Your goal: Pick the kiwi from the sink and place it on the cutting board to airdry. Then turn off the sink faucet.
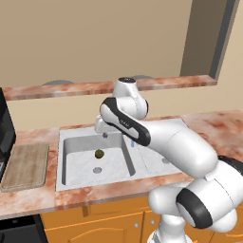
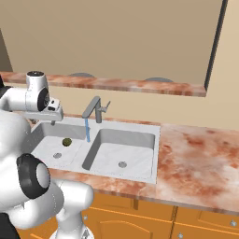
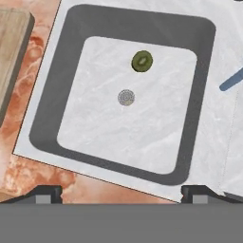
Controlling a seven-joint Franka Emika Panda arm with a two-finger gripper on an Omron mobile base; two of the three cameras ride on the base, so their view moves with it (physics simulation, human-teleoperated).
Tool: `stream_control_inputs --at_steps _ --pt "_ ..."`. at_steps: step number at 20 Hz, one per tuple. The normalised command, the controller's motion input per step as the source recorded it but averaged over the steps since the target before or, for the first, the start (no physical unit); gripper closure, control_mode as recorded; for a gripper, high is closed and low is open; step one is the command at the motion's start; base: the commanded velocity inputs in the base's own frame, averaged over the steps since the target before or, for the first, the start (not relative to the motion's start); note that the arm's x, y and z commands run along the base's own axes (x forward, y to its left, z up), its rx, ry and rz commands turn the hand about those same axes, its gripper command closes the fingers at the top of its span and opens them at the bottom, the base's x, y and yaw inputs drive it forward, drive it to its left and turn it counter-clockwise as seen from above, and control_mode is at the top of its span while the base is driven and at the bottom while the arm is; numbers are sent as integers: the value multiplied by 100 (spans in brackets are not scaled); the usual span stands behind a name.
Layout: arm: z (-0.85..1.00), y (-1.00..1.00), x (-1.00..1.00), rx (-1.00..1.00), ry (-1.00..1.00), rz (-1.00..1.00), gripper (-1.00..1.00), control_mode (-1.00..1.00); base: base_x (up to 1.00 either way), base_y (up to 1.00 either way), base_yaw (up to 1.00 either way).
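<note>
The kiwi [image 1: 99,154] [image 2: 66,141] [image 3: 142,61] lies on the floor of the left basin of the sink [image 1: 60,142] [image 3: 52,118], just behind its drain [image 3: 126,97]. My gripper [image 1: 104,135] [image 2: 52,122] [image 3: 121,194] hovers above that basin, pointing down, open, with nothing between its fingertips [image 3: 47,193]. The cutting board [image 1: 26,166] [image 3: 12,42] lies flat on the counter left of the sink. The sink faucet [image 2: 95,109] stands behind the divider, and a blue stream of water [image 2: 87,130] [image 3: 231,80] runs from its spout.
The right basin [image 2: 122,154] holds nothing but its drain. A black appliance [image 1: 4,128] stands left of the board. A raised marble ledge [image 1: 95,88] runs behind the sink. Bare counter [image 2: 200,154] stretches to the right.
</note>
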Motion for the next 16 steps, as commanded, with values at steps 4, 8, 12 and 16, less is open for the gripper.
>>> stream_control_inputs --at_steps 4,8,12,16 --pt "-13 13 12 0 0 0 -100 -100 0 0 0" --pt "-8 16 18 -2 0 0 -100 -100 0 0 0" --pt "-15 4 17 -5 0 0 -100 -100 0 0 0" --pt "-22 0 17 -5 0 0 -100 -100 0 0 0"
